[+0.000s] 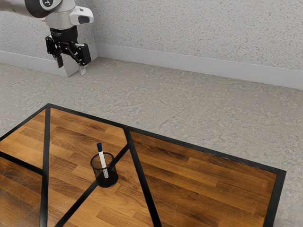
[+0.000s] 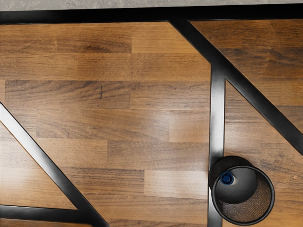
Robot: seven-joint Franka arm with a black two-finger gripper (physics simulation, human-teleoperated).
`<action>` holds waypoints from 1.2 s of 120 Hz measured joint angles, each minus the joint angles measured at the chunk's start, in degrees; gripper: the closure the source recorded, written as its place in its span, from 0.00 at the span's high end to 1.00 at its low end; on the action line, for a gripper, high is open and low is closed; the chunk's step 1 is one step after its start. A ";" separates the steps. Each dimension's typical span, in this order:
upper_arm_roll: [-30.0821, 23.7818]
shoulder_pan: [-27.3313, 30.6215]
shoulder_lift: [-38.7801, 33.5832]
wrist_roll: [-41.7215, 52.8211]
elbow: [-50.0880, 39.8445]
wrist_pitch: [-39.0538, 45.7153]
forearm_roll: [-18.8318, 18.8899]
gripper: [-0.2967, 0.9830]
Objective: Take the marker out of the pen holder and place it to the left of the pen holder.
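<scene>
Marker (image 1: 104,168) seated in holder (image 1: 111,180) on worktop (image 1: 203,175); end effector (image 1: 71,69) raised and unloaded. The marker is stood cap (image 1: 99,147) uppermost and slightly tilted, its upper part projecting above the rim and its lower barrel seen through the mesh wall. The fingers (image 1: 82,70) are spread, with nothing held between them. In the exterior view, the marker is located well below the end effector and toward the exterior view's right. In the wrist view, the blue cap is seen from above within the holder's outline, off the centre of the camera's aim; a sideways shift as well as a descent is therefore judged to be needed.

Handling, as judged: the marker is expected to be light and stiff, not readily broken, with a smooth barrel that may slip or roll in a loose grasp. It is best gripped on the pale barrel just above the rim, since the cap might be pulled off if gripped alone. Finger clearance from the rim should be kept, as the holder is probably light and could be tipped or dragged. Withdrawal should be made upward, along the marker's slant, until the lower end is freed.
</scene>
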 joint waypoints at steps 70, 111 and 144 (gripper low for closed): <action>-0.21 9.82 21.52 3.95 -0.44 -1.50 -5.79 0.75; -0.75 5.36 22.28 1.62 -0.48 -2.50 -14.98 0.76; -0.14 5.11 21.92 -3.11 -9.11 1.65 -20.67 0.77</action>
